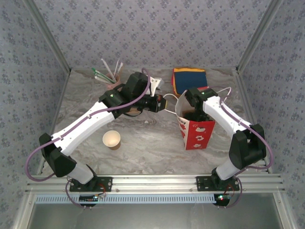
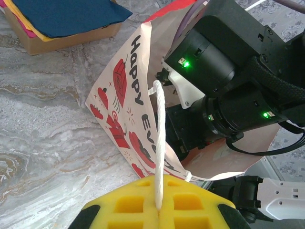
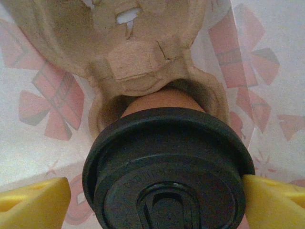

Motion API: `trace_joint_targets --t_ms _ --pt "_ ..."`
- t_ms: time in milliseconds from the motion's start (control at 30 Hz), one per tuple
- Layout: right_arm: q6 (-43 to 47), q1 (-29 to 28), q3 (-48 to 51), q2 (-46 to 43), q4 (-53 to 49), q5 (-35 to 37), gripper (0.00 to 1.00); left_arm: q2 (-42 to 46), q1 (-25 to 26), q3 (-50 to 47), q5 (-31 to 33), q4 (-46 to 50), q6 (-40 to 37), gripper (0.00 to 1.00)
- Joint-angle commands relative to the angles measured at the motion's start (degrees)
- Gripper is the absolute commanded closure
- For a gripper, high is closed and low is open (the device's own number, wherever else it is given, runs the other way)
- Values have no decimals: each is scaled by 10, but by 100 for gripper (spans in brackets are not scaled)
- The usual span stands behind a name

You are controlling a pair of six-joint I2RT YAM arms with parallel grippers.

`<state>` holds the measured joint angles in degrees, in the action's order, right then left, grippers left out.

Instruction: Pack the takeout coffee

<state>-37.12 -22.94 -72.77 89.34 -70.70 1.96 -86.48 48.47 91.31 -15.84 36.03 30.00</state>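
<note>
The takeout coffee (image 3: 167, 162), a tan cup under a black lid, stands in a hollow of a brown pulp tray (image 3: 128, 57) inside the paper gift bag (image 1: 196, 131). My right gripper (image 3: 156, 183) reaches down into the bag (image 2: 119, 95) and is open. Its yellow fingers (image 3: 33, 198) flank the lid, the left one apart from it, the right one at the lid's edge. My left gripper (image 2: 158, 191) is shut on the bag's white rope handle (image 2: 159, 138) and holds it out to the left of the bag, where the gripper (image 1: 164, 102) sits beside the rim.
A lidless paper cup (image 1: 111, 139) stands on the marble table in front of the left arm. A cardboard box of coloured napkins (image 1: 189, 78) sits behind the bag. A holder of straws and stirrers (image 1: 110, 76) stands at the back left.
</note>
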Motion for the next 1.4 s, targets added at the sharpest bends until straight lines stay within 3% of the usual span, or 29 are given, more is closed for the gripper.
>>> trace_joint_targets --t_ms 0,267,333,400,500,1367 --pt "-11 -4 -8 -3 -29 18 7 -3 2 33 -3 2 -6 100" --pt "-13 -9 -9 -5 -19 13 7 -2 8 42 2 5 -9 100" --pt "-13 -11 -8 -4 -18 13 7 -5 7 42 2 9 -9 86" --pt "-13 -11 -8 -4 -19 15 7 -9 7 43 0 10 -11 84" --pt "-13 -12 -8 -5 -19 16 7 -13 7 44 -6 9 -12 71" --pt "-17 -17 -26 -3 -37 24 15 -25 7 41 -20 3 -8 73"
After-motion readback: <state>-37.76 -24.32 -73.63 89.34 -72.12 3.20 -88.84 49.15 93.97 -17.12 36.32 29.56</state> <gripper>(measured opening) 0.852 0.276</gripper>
